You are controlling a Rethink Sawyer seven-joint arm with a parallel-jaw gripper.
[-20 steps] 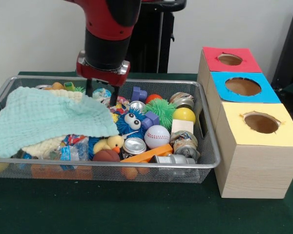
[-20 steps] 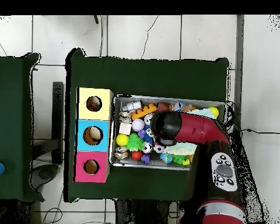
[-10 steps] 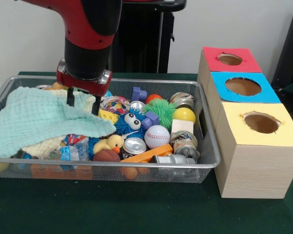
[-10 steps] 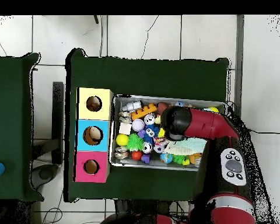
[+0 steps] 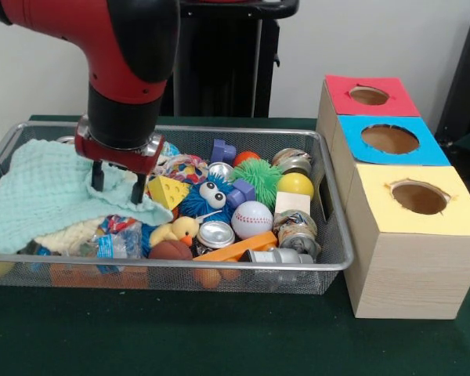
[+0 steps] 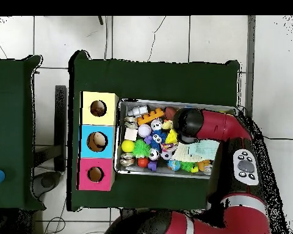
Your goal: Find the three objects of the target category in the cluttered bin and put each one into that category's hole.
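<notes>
The wire mesh bin (image 5: 330, 249) is full of small toys. A mint-green waffle-knit cloth (image 5: 35, 190) lies over its left part, and a cream waffle-knit cloth (image 5: 69, 233) shows under it. A white cloth with coloured dots (image 5: 185, 165) peeks out behind the gripper. My gripper (image 5: 118, 183) is open, its fingertips (image 5: 139, 193) down on the mint cloth's right edge. The yellow-topped box's hole (image 5: 419, 197) is at the near right. In the overhead view the arm hides the gripper; the mint cloth (image 6: 199, 150) and the yellow hole (image 6: 98, 108) show.
A fuzzy blue toy with eyes (image 5: 209, 196), a baseball (image 5: 252, 218), a yellow cheese wedge (image 5: 167, 191), cans and balls crowd the bin's middle and right. The blue-topped box (image 5: 390, 139) and red-topped box (image 5: 369, 95) stand behind the yellow one.
My gripper has moved left and lower in the front view, from the toys at the bin's middle onto the mint cloth's right edge. The cloth's corner has drawn back, uncovering the cheese wedge.
</notes>
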